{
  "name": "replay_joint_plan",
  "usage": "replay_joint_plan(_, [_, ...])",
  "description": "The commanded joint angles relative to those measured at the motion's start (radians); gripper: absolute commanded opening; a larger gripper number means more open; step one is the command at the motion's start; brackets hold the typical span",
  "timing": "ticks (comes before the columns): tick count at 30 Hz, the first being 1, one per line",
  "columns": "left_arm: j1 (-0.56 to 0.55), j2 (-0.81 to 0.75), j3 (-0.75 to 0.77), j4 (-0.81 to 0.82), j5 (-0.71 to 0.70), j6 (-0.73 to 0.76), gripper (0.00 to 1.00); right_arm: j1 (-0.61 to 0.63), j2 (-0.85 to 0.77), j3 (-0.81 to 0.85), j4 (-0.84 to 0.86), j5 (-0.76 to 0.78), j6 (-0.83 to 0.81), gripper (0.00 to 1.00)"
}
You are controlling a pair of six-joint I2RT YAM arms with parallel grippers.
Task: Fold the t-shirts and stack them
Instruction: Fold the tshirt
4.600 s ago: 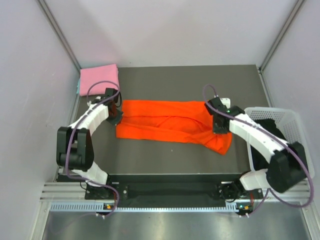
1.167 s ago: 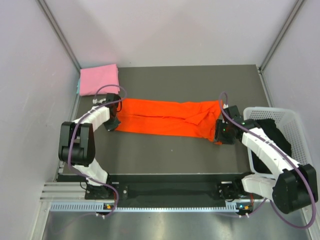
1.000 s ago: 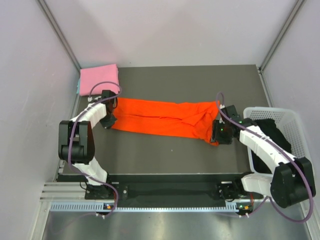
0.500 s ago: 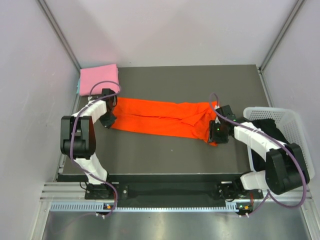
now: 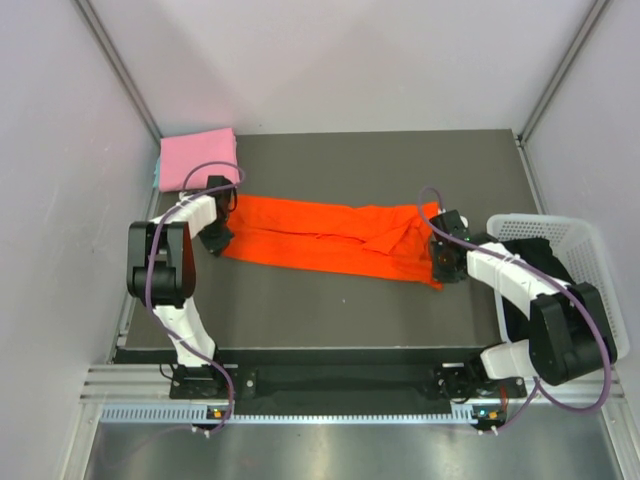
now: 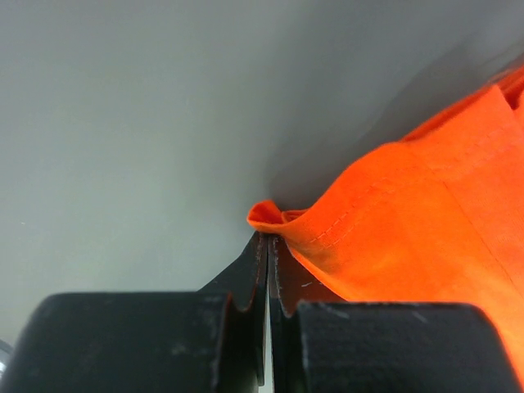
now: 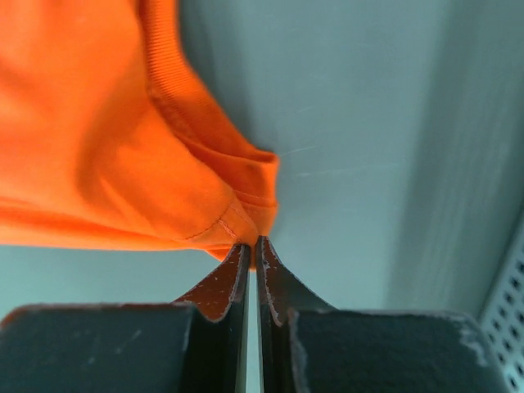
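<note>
The orange-red t-shirt (image 5: 330,238) lies on the dark worktop (image 5: 350,310) as a long, narrow band. It runs from left to right across the middle and slopes a little toward the near edge at its right end. Creases and an overlapping fold show in its right half.

At the band's left end the left gripper (image 5: 215,238) sits low on the cloth. In the left wrist view its jaws are pressed together, and a stitched corner of the orange-red t-shirt (image 6: 409,221) is pinched at the tips of the left gripper (image 6: 268,246). The rest of the cloth spreads off to the right over the grey worktop (image 6: 147,123).

At the band's right end the right gripper (image 5: 440,262) is also down on the cloth. In the right wrist view the jaws of the right gripper (image 7: 251,246) are closed on a hemmed corner of the orange-red t-shirt (image 7: 90,131). That cloth bunches up and to the left above them.

The light pink t-shirt (image 5: 198,158) lies folded in a neat square at the far-left corner of the worktop, just beyond the left gripper and apart from the orange-red one.

The white lattice basket (image 5: 560,222) stands at the right edge of the worktop, just beside the right arm. A strip of its lattice (image 7: 508,327) shows at the lower right of the right wrist view.
</note>
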State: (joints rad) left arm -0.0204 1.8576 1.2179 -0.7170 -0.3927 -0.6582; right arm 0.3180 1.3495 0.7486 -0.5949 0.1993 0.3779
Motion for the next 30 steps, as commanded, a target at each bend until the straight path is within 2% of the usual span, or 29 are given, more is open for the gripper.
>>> replay_joint_plan(1, [0.013, 0.023, 0.029, -0.018, -0.1, 0.006, 0.0, -0.002, -0.026, 0.057, -0.038, 0.12, 0.012, 0.0])
replay_joint_plan(4, [0.013, 0.014, 0.032, -0.021, -0.123, -0.006, 0.0, -0.002, -0.013, 0.075, -0.051, 0.135, 0.013, 0.0])
replay_joint_plan(6, [0.011, 0.005, 0.038, -0.021, -0.088, -0.011, 0.0, 0.0, 0.016, 0.083, -0.046, 0.118, 0.019, 0.01])
replay_joint_plan(10, [0.01, -0.034, 0.048, -0.033, -0.006, -0.038, 0.23, 0.0, 0.046, 0.103, -0.048, 0.083, 0.039, 0.12])
replay_joint_plan(11, [0.004, -0.046, 0.037, -0.029, 0.003, -0.037, 0.26, 0.0, 0.046, 0.109, -0.054, 0.092, 0.05, 0.17])
replay_joint_plan(13, [0.0, -0.078, 0.028, -0.036, -0.008, -0.037, 0.3, 0.0, 0.042, 0.127, -0.077, 0.1, 0.056, 0.21])
replay_joint_plan(14, [0.002, -0.086, 0.029, -0.042, -0.02, -0.037, 0.36, 0.0, 0.04, 0.139, -0.085, 0.098, 0.061, 0.24])
replay_joint_plan(17, [0.002, -0.081, 0.083, -0.111, -0.067, -0.038, 0.44, 0.001, 0.025, 0.162, -0.143, 0.106, 0.081, 0.31])
replay_joint_plan(21, [0.0, -0.141, 0.135, -0.138, -0.029, -0.002, 0.46, 0.004, -0.041, 0.238, -0.212, 0.115, 0.148, 0.35])
replay_joint_plan(23, [0.0, -0.202, 0.128, -0.084, 0.077, 0.05, 0.48, 0.004, -0.069, 0.258, -0.2, 0.097, 0.208, 0.4])
replay_joint_plan(24, [0.0, -0.218, 0.121, -0.058, 0.15, 0.075, 0.66, 0.004, -0.07, 0.27, -0.191, 0.071, 0.232, 0.41])
replay_joint_plan(25, [0.0, -0.233, 0.114, -0.009, 0.219, 0.097, 0.78, 0.004, -0.064, 0.274, -0.165, 0.049, 0.274, 0.42])
replay_joint_plan(26, [-0.001, -0.253, 0.103, 0.005, 0.28, 0.117, 0.83, 0.006, -0.056, 0.281, -0.149, 0.026, 0.292, 0.44])
replay_joint_plan(27, [-0.004, -0.261, 0.095, 0.022, 0.387, 0.124, 0.83, 0.009, -0.047, 0.282, -0.105, -0.025, 0.312, 0.47])
replay_joint_plan(30, [-0.026, -0.275, 0.077, 0.05, 0.526, 0.143, 0.83, 0.044, 0.009, 0.275, 0.008, -0.089, 0.394, 0.49])
